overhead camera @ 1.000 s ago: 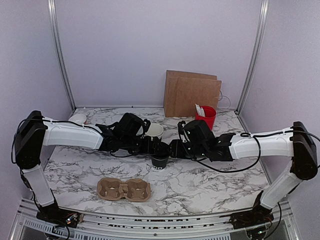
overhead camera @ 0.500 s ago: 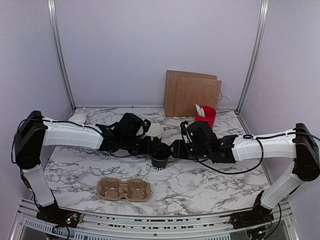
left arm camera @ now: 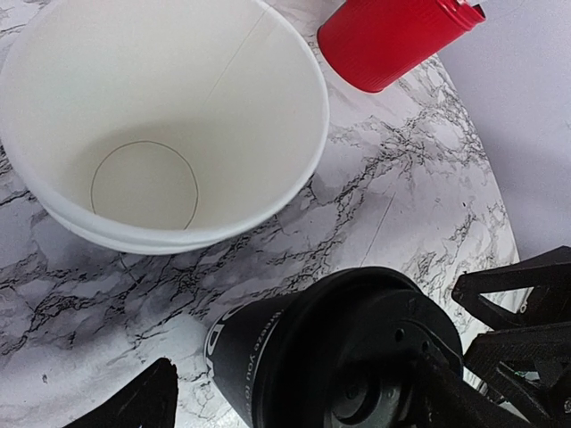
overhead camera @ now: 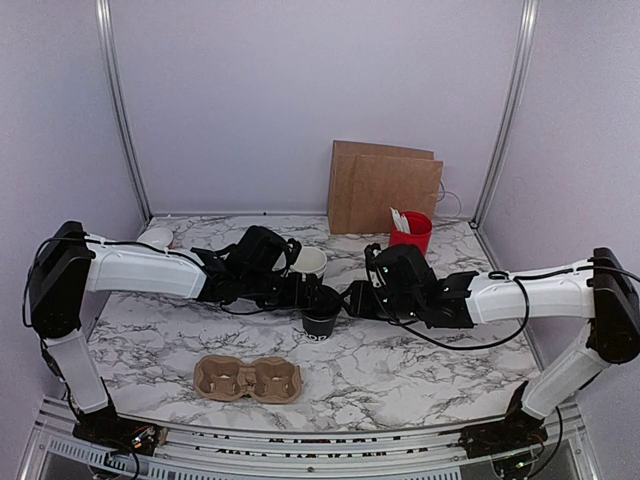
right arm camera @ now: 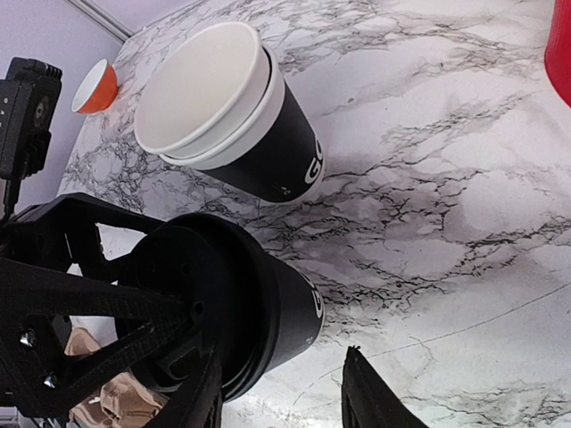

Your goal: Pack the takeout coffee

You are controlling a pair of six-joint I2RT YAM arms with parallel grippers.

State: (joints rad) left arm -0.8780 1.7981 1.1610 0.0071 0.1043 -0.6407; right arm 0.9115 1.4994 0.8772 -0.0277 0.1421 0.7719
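So here's my setup: the black cup (overhead camera: pixel 320 322) stands upright about mid-way across the marble table (overhead camera: pixel 430 365), with its black lid (left arm camera: pixel 375 357) sitting on top. My left gripper (overhead camera: pixel 312 302) reaches in from the left with the jaws spread wide, one on each side of that cup. On the left wrist camera there's a strip of marble showing between one jaw and the cup wall, so I'm not squeezing it.

My right gripper (overhead camera: pixel 347 300) comes in from the opposite side, jaws roughly half apart, tips just beside the lid's rim. Nothing sits between them, and I honestly can't tell if a tip touches the lid.

Just behind the black cup stands a second cup (right arm camera: pixel 223 116), open on top, cream inside, and it looks like two nested together. The cardboard cup carrier (overhead camera: pixel 248 379) lies closer to my bases, apart from both cups. Back right is the red cup (overhead camera: pixel 412 235) with white utensils, in front of a brown paper bag (overhead camera: pixel 383 190). There's a small orange bowl (right arm camera: pixel 94 86) back left.
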